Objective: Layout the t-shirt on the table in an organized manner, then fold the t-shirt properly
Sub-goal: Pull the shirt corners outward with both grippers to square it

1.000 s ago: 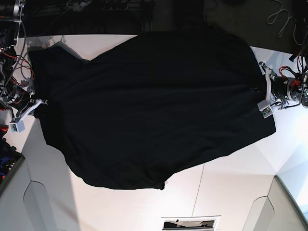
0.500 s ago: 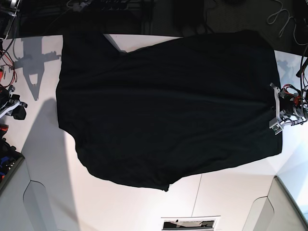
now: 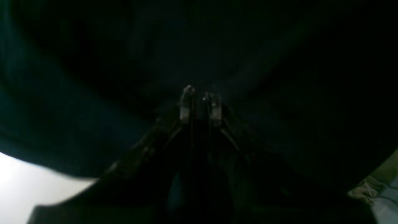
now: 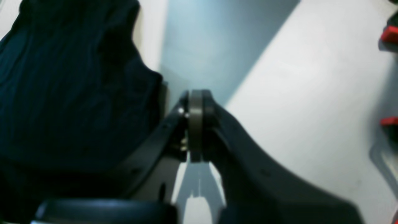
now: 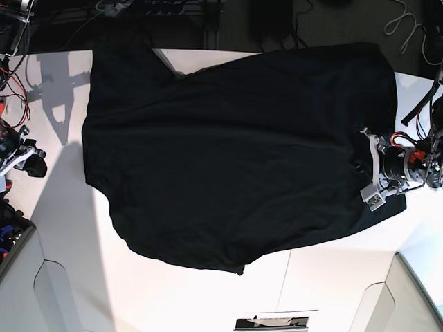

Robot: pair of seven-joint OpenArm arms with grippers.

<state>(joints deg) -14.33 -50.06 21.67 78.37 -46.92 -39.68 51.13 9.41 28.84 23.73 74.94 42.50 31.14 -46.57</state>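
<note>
Cloth fills nearly the whole middle of the table (image 5: 332, 283), black and spread wide, its plain side up; no graphic shows. Near edge first: the t-shirt (image 5: 228, 152) sags in a rounded lobe toward 6 o'clock, uneven, with a small pucker at its lowest point. Farther back, toward 12 o'clock, a notch of white tabletop cuts into the fabric, so that edge is not straight either.

By my reckoning this is the laying-out step, not yet folding. The next move calls for tugging the edges square and flattening the lobe before any fold.

At 3 o'clock the left gripper (image 5: 368, 166) sits on the shirt's edge, jaws nearly together and pinching a ridge of fabric; its wrist view shows dark cloth bunched around the tips (image 3: 200, 104). At 9 o'clock the right gripper (image 5: 28, 158) hangs off the shirt, well apart from it, clamped on nothing, its pads (image 4: 196, 124) pressed flat together over bare table.
</note>
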